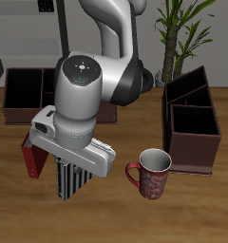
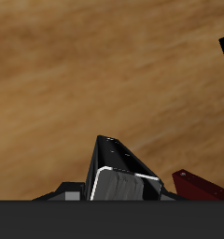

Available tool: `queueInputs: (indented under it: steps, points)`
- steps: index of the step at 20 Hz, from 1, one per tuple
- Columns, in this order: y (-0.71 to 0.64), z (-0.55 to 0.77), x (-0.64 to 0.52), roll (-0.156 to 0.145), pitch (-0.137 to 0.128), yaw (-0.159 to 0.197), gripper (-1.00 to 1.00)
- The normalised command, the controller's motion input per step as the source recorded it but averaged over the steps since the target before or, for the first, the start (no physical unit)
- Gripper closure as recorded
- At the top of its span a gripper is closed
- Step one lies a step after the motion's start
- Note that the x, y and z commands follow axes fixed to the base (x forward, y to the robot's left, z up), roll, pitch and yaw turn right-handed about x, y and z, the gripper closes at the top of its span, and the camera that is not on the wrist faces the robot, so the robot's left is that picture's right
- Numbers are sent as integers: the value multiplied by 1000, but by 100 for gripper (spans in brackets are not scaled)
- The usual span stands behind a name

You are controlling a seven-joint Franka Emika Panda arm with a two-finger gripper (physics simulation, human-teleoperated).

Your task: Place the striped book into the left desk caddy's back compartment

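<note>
The desk (image 1: 106,214) was seen w/ the left desk caddy (image 1: 192,121) partly hidden behind the arm, its back compartment (image 1: 188,91) unfilled. The tool (image 1: 72,180) appeared clamped on the striped book (image 1: 71,180), held upright just above the desk, beside a red book (image 1: 31,159) and near a mug (image 1: 152,173). Risks judged: the mug could be clipped during the carry; the book could slip if gripped near its edge. Ext. view alone showed caddy & mug; wrist view showed the book's dark edge (image 2: 119,168) close up, and the fingers were seen there.
</note>
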Motion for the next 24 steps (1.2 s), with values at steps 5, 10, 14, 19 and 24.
queueInputs:
  steps: [5,10,14,19,24]
  points:
    - [-12,791,-630,-29,-35,54,100]
    - [29,519,-571,9,-40,21,100]
    - [23,355,-523,-64,-9,63,100]
    - [172,305,-622,-11,-46,53,100]
    - [234,168,-492,25,-34,34,100]
